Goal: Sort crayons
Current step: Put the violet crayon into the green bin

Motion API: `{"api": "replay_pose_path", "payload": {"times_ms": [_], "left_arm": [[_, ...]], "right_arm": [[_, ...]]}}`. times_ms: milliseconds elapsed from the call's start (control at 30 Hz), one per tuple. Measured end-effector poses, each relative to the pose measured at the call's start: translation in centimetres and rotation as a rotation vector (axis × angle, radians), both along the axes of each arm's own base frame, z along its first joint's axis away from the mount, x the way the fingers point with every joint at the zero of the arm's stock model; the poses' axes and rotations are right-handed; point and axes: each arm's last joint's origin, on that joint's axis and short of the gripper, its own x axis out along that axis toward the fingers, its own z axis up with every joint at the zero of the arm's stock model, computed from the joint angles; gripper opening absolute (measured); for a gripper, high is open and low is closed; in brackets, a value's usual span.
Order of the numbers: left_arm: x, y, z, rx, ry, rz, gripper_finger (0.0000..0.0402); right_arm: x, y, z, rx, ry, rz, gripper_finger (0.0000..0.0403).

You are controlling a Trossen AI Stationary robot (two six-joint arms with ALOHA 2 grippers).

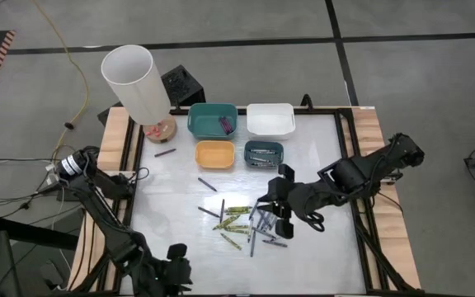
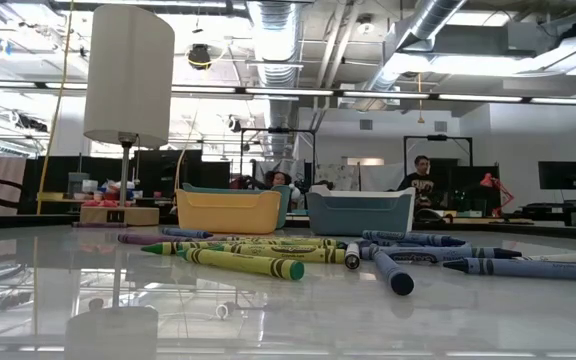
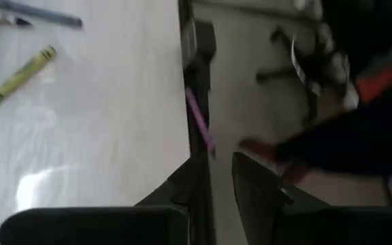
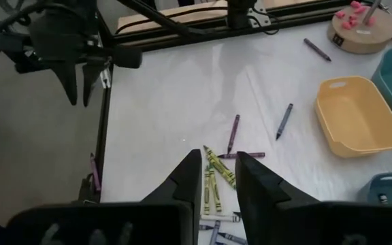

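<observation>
The crayons lie loose on the white table, near the middle toward its near edge; the low view shows yellow-green crayons and blue crayons. My right gripper hangs above this pile, open by a narrow gap, with nothing between its fingers. At the table's near edge, left of the pile, my left gripper also stands open by a narrow gap and holds nothing. It shows in the right wrist view too, as the left gripper pointing down. Just ahead of it a pink crayon lies on the dark edge rail.
Four small bins stand at the far side: teal, white, yellow and blue-grey, which holds crayons. A lamp stands at the far left. Single crayons lie apart from the pile. People sit in the room behind.
</observation>
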Motion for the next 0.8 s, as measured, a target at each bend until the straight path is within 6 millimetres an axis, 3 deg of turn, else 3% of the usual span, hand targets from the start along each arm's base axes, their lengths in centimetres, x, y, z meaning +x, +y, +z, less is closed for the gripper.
{"api": "replay_pose_path", "payload": {"times_ms": [233,500,800], "left_arm": [[0.7,-0.5,-0.4,-0.036,-0.031,0.148,0.0064],[4.5,-5.5,-3.0,0.123,0.116,0.089,0.0043],[7.0,-8.6,-5.3,0.258,0.206,0.077,0.0035]], "right_arm": [[0.0,0.0,0.0,0.027,-0.002,-0.038,0.0087],[-0.2,-0.1,-0.3,-0.031,0.032,-0.01,0.0087],[-0.5,-0.2,-0.6,-0.061,0.069,-0.002,0.0087]]}}
